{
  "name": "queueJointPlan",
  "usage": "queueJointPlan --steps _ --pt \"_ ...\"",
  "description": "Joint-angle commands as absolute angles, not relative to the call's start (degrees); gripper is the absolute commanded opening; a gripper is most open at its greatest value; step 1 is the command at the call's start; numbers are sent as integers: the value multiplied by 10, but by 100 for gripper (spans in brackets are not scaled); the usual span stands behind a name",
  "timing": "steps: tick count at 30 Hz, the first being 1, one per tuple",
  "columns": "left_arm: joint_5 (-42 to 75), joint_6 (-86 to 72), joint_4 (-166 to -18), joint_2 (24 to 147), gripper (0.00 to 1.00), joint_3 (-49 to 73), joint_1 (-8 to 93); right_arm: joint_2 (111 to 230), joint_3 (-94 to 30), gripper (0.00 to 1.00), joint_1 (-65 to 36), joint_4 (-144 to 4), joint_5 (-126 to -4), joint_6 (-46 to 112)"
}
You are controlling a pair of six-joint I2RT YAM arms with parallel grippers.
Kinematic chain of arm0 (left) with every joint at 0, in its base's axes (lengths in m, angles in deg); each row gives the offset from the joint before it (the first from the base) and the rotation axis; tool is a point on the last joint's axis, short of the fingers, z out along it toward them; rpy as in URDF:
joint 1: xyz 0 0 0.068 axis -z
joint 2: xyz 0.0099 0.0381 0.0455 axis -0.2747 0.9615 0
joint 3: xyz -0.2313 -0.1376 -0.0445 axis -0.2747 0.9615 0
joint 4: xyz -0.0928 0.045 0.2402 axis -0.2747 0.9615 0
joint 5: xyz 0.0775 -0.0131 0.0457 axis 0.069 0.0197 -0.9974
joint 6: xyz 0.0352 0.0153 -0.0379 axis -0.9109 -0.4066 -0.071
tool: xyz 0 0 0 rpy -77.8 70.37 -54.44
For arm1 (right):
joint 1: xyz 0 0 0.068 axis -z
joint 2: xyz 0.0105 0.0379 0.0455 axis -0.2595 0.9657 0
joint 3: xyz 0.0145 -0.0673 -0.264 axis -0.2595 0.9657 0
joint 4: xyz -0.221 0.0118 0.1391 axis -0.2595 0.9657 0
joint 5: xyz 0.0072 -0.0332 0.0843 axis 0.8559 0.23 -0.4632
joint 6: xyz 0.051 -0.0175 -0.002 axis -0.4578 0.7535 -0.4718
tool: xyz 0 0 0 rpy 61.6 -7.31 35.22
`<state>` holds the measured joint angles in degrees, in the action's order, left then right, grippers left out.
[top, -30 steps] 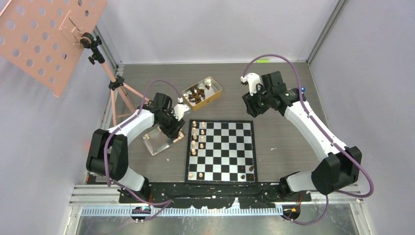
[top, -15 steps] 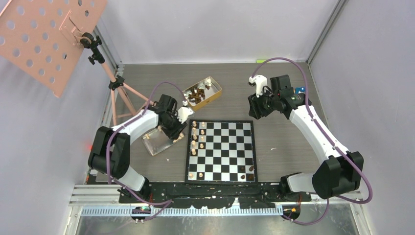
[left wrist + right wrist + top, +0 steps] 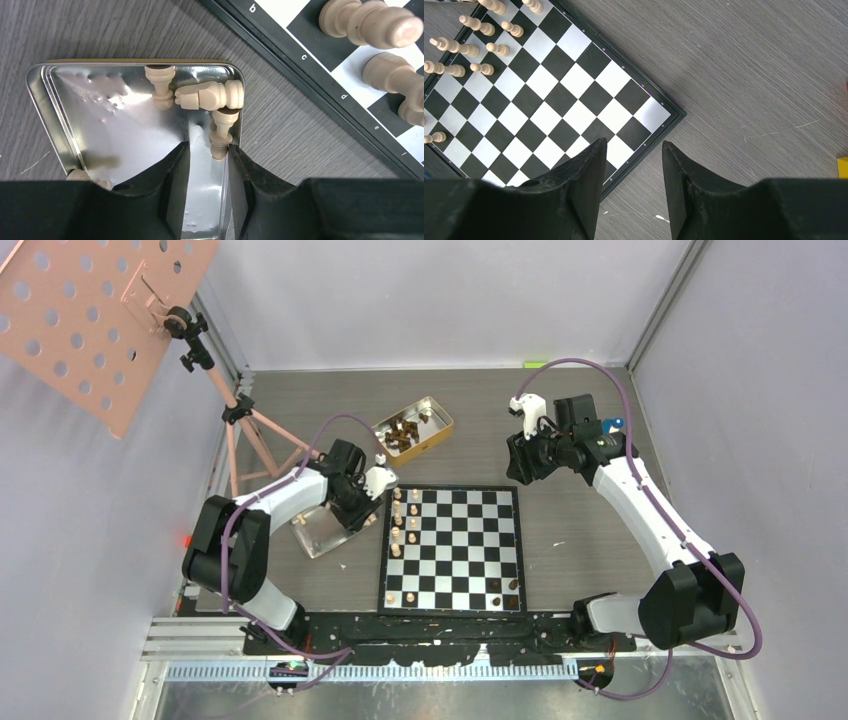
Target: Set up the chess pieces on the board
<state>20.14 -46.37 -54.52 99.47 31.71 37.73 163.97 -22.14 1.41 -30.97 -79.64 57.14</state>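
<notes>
Left arm was folded at the elbow, wrist tipped down over the shallow silver tin (image 3: 60, 105) just beside the chessboard (image 3: 452, 550), on its left. Left gripper (image 3: 207, 149) sat low in that tin, fingers (image 3: 175, 170) narrowly parted. One lying pale pawn (image 3: 220, 132) poked its end into the gap against one finger; I saw no pinch on it. Two more pale pieces (image 3: 200, 95) lay at the tin's end wall. Right arm reached out long, right gripper (image 3: 633, 145) hovering above the board's far right corner, jaws spread, empty. Pale chessmen (image 3: 400, 512) stood along the board's left files. Dark chessmen (image 3: 405, 432) lay in the gold tin (image 3: 448, 423) beyond.
</notes>
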Motion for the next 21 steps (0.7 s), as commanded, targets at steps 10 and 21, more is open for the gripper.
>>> queueJointPlan --steps 10,21 --pt "186 -466 -580 996 32 338 384 1635 -222 51 17 -324 -811 570" --pt "191 -461 -589 979 17 354 384 1647 -224 51 17 -315 -819 572"
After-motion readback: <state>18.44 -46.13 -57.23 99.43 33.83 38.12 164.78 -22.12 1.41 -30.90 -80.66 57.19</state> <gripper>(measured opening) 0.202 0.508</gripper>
